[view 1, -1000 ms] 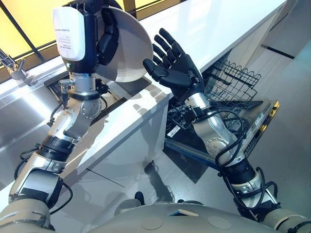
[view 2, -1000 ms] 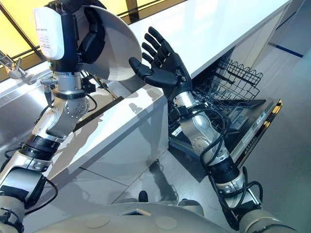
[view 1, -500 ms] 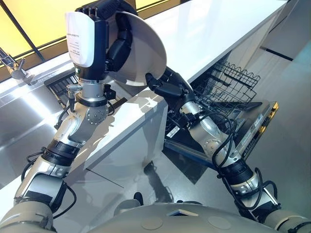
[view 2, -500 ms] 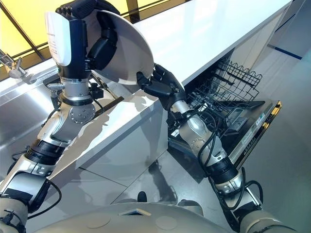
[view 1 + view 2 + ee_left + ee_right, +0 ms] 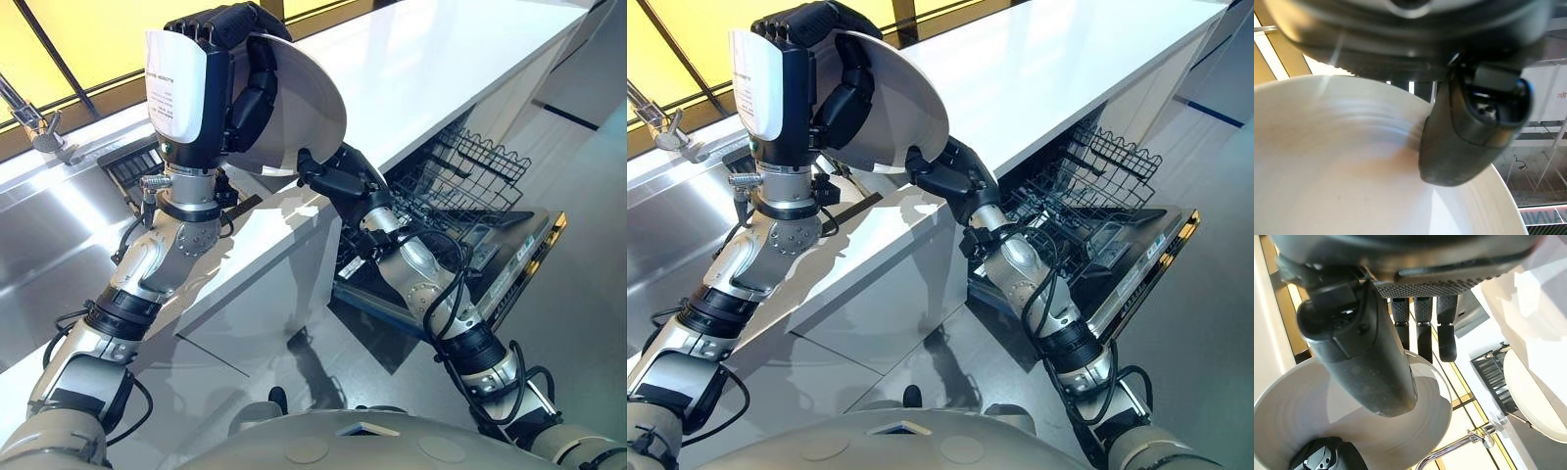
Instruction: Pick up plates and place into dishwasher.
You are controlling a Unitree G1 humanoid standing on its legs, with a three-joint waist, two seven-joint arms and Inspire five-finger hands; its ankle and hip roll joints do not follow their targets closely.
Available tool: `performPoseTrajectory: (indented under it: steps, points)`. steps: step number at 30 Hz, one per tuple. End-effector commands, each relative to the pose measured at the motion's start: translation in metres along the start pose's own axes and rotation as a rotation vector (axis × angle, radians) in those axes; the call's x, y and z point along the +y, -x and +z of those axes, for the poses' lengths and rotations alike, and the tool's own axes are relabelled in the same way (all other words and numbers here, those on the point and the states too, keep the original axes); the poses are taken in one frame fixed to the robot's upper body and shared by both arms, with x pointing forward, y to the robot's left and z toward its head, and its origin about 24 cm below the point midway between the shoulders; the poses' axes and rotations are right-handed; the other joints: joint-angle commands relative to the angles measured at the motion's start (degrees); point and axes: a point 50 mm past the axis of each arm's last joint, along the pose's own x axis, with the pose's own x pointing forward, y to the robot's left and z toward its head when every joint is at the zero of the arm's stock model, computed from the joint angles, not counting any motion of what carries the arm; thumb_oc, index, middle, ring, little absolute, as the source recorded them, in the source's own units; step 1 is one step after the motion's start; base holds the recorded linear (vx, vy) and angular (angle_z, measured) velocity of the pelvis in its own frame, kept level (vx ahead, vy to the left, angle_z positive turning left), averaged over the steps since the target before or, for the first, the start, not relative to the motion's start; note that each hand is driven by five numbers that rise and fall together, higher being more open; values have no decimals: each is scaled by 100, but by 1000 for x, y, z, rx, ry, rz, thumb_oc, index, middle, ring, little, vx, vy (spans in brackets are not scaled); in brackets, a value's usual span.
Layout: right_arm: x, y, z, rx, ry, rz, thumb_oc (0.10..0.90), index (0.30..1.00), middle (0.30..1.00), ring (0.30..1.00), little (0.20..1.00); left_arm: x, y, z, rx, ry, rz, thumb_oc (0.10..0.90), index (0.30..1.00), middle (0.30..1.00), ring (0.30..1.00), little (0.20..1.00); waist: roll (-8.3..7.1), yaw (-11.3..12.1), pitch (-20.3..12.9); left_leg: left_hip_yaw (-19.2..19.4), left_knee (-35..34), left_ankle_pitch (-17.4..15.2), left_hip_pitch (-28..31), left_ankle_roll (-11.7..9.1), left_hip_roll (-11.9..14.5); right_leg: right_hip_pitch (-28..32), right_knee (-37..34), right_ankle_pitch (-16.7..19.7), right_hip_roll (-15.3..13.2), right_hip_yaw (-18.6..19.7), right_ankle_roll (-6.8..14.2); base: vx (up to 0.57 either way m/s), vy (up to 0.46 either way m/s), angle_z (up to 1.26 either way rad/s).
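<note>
Left eye view: a white plate (image 5: 294, 113) is held up in the air above the white counter (image 5: 431, 59), tilted on edge, with the left hand (image 5: 245, 88) curled round its upper rim, fingers on one face and thumb on the other. The left wrist view shows that thumb (image 5: 1469, 127) pressed on the plate's inner face. The right hand (image 5: 338, 176) meets the plate at its lower edge; in the right wrist view its thumb (image 5: 1366, 362) lies on the front face and its fingers (image 5: 1422, 328) reach past the far rim, so it pinches the plate too. Below and right of the counter, the dishwasher (image 5: 519, 264) stands open with its door down and its wire rack (image 5: 460, 181) pulled out. A sink (image 5: 59, 225) with a tap (image 5: 34, 127) lies left of the arms, and a second plate (image 5: 1537, 391) shows in the right wrist view beside a rack.
</note>
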Motion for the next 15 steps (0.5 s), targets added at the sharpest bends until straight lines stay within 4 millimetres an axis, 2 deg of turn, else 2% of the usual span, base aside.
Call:
performPoseTrajectory:
  steps: [1, 3, 8, 13, 15]
  points:
    - [-4, 0, 46, -275, 4, -39, 100, 300, 300, 300, 200, 19, -26, 20, -29, 224, 102, 800, 900, 900, 900, 900, 69, 95, -210, -28, 12, -751, 232, 165, -275, -332, 273, -146, 463, -151, -125, 0, 0, 0]
    - [-8, 1, 49, -307, 29, -63, 100, 300, 300, 300, 200, 11, -19, 13, 81, 322, 18, 800, 900, 900, 900, 900, 84, 113, -193, -45, 12, -746, 230, 164, -271, -326, 281, -156, 462, -155, -116, 0, 0, 0]
    - [-28, 11, 65, -402, 171, -193, 100, 300, 300, 300, 200, 7, 3, -8, 335, 523, -29, 800, 900, 900, 900, 900, 98, 177, -170, -108, 12, -728, 236, 180, -276, -310, 296, -166, 444, -200, -96, 5, -1, 2]
    - [-57, 25, 82, -479, 341, -347, 100, 300, 300, 300, 200, 23, 14, -25, 402, 411, 0, 800, 900, 900, 900, 900, 114, 230, -157, -182, 12, -698, 238, 189, -285, -304, 343, -191, 435, -239, -98, 9, 4, 10]
    - [-68, 30, 87, -490, 360, -388, 100, 300, 300, 300, 200, 30, 17, -33, 418, 353, 10, 800, 900, 900, 900, 900, 116, 237, -155, -215, 12, -689, 239, 191, -292, -298, 354, -199, 430, -252, -99, 5, 7, 9]
